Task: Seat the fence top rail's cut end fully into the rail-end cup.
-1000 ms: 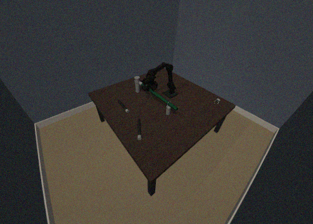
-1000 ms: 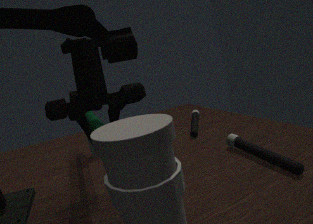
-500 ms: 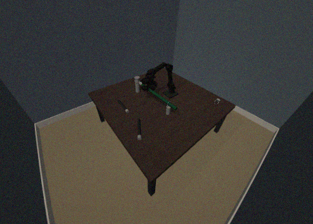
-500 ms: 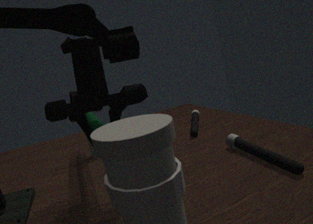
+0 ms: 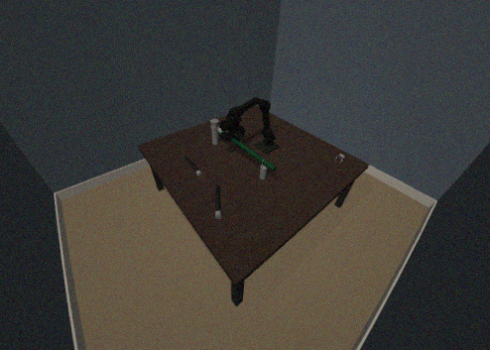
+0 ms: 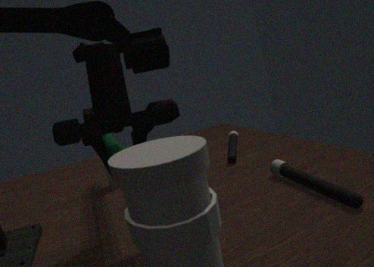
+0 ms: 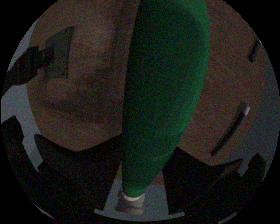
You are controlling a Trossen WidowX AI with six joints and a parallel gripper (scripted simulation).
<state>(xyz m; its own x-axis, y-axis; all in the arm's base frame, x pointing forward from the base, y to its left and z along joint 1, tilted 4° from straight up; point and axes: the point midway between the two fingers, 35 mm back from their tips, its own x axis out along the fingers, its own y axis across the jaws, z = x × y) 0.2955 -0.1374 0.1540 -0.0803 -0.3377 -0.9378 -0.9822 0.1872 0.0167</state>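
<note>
The green top rail (image 5: 253, 152) (image 6: 113, 146) (image 7: 165, 80) runs through the loop cap on the small post (image 5: 263, 174). My gripper (image 5: 228, 136) (image 7: 144, 140) is shut on the rail near its big-post end. The big post (image 5: 215, 137) stands upright; its cap (image 6: 160, 153) and the brace band (image 6: 172, 225) not far below it show large in the exterior view. The pale rail-end cup (image 5: 220, 130) (image 7: 133, 198) is at the rail's end, on the post's rail side. The rail's end meets the cup's mouth; how deep it sits cannot be told. The post hides the cup in the exterior view.
Two dark rods with pale ends, the nearer-post one (image 5: 192, 165) (image 6: 314, 183) (image 7: 230, 131) and the other (image 5: 218, 197) (image 6: 232, 149) (image 7: 255, 48), lie on the table. Small pale hardware (image 5: 340, 158) lies by the right edge. The arm's base plate (image 5: 268, 147) (image 7: 62, 57) is beside the rail.
</note>
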